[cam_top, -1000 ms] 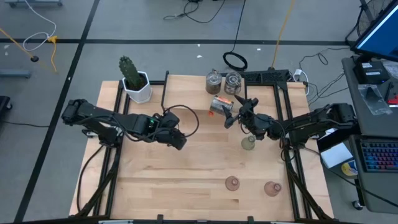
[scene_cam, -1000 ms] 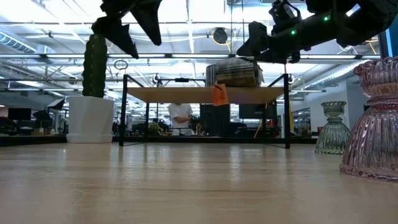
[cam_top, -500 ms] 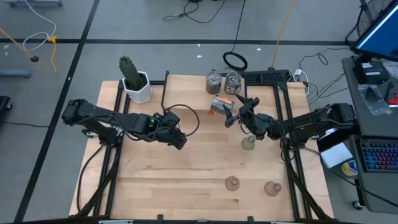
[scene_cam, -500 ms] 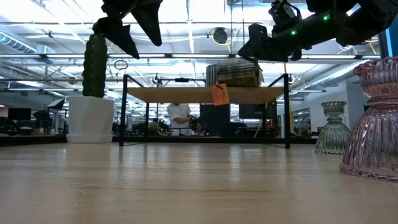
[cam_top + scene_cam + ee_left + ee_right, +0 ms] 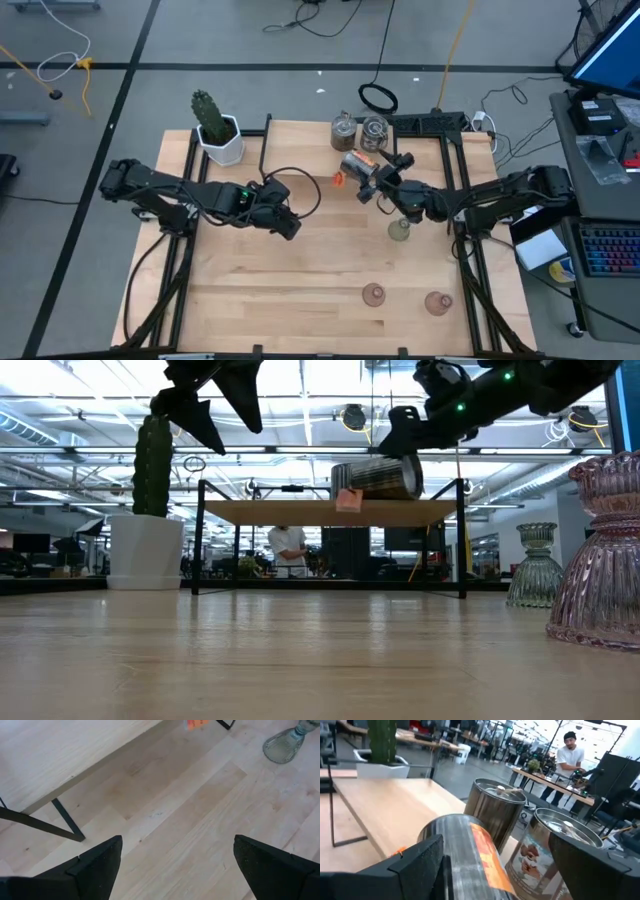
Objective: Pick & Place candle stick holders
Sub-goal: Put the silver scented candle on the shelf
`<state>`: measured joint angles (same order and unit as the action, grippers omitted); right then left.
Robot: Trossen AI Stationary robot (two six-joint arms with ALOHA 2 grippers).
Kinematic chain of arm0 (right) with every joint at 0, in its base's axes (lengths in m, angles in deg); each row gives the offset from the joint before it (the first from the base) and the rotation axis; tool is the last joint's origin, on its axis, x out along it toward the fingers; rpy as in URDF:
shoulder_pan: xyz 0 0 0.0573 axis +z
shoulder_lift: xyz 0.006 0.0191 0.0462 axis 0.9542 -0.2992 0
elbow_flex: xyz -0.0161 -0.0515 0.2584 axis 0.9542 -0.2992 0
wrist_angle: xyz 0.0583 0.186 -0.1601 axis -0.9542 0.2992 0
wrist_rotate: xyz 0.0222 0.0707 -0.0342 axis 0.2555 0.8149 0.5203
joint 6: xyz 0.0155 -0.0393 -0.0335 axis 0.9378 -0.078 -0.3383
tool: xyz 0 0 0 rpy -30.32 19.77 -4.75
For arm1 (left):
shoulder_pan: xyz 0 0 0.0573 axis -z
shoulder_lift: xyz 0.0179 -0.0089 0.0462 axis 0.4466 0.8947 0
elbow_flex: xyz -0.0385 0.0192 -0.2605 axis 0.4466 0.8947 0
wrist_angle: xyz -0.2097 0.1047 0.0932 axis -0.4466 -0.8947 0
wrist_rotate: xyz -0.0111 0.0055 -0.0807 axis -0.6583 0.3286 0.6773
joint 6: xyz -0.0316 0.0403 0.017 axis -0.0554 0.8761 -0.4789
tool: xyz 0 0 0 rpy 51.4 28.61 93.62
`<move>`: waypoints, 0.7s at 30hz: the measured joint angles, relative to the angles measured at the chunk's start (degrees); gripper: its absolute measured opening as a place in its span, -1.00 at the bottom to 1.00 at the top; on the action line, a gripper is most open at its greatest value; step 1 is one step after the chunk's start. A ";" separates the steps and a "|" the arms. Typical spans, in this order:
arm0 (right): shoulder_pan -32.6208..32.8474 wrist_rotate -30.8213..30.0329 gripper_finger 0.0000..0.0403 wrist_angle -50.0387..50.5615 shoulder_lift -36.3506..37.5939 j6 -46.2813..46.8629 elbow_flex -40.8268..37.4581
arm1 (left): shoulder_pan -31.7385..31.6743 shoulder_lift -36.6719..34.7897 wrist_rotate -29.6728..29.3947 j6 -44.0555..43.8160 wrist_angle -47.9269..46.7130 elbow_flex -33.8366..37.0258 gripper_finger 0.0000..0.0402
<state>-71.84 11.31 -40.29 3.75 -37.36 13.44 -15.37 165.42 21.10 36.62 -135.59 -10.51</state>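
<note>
Count: 3 silvery holders, 2 pink, 1 pale green, 1 cactus [image 5: 207, 113] in a white pot.

Silvery: 1 lies sideways on the raised shelf, between the right gripper's open fingers, orange tag hanging from it; this silvery holder [image 5: 357, 166] shows as a lying cylinder in the low view [image 5: 377, 477]. The other 2 silvery holders [image 5: 346, 131] [image 5: 376, 131] stand upright side by side just beyond it, at the table's far edge.

Pale green holder [image 5: 400, 230] stands just behind/under the right wrist, toward the near side. The 2 pink holders [image 5: 373, 294] [image 5: 437, 301] sit well apart from both grippers, near the front edge.

R arm reaches in from the right edge, stretched high, fingers pointed at the far edge.

L arm folded over the table's left-middle; left gripper [image 5: 287, 226] raised, fingers [image 5: 95, 862] spread apart, nothing between them.
</note>
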 joint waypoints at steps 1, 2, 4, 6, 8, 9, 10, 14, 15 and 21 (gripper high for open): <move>0.00 -0.02 0.75 1.12 -0.02 -0.02 0.57 | 0.00 0.00 0.00 0.00 0.04 0.00 0.88; 0.00 -0.02 0.75 1.23 -0.02 -0.27 0.83 | 0.00 0.00 0.00 0.00 0.13 0.00 0.87; 0.20 -0.03 0.75 0.99 -0.02 -1.07 1.32 | 0.00 0.00 0.00 0.00 0.42 0.00 0.85; 0.50 0.00 0.75 0.87 -0.02 -2.17 1.67 | 0.00 0.00 -0.01 0.02 0.44 0.00 0.83; 0.81 0.06 0.75 1.01 -0.02 -3.26 2.07 | 0.00 0.00 -0.02 0.33 0.46 0.00 0.82; 0.96 0.08 0.75 1.01 -0.02 -3.94 2.34 | 0.00 0.00 -0.02 0.42 0.46 0.00 0.81; 1.13 0.08 0.75 0.95 -0.02 -4.63 2.67 | 0.00 0.02 -0.02 0.60 0.46 0.00 0.81; 1.66 0.09 0.75 1.16 -0.02 -6.59 4.26 | 0.00 0.00 -0.07 1.30 0.66 0.00 0.82; 1.71 0.39 0.75 1.85 -0.02 -6.55 4.89 | 0.00 0.00 -0.07 1.34 0.66 0.00 0.83; 1.94 8.08 0.75 26.42 2.23 2.53 13.79 | 0.00 0.02 -0.11 1.42 0.66 0.00 0.89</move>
<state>-69.90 19.39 -13.87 5.98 -34.82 27.23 -15.37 165.44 20.99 38.04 -134.94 -10.51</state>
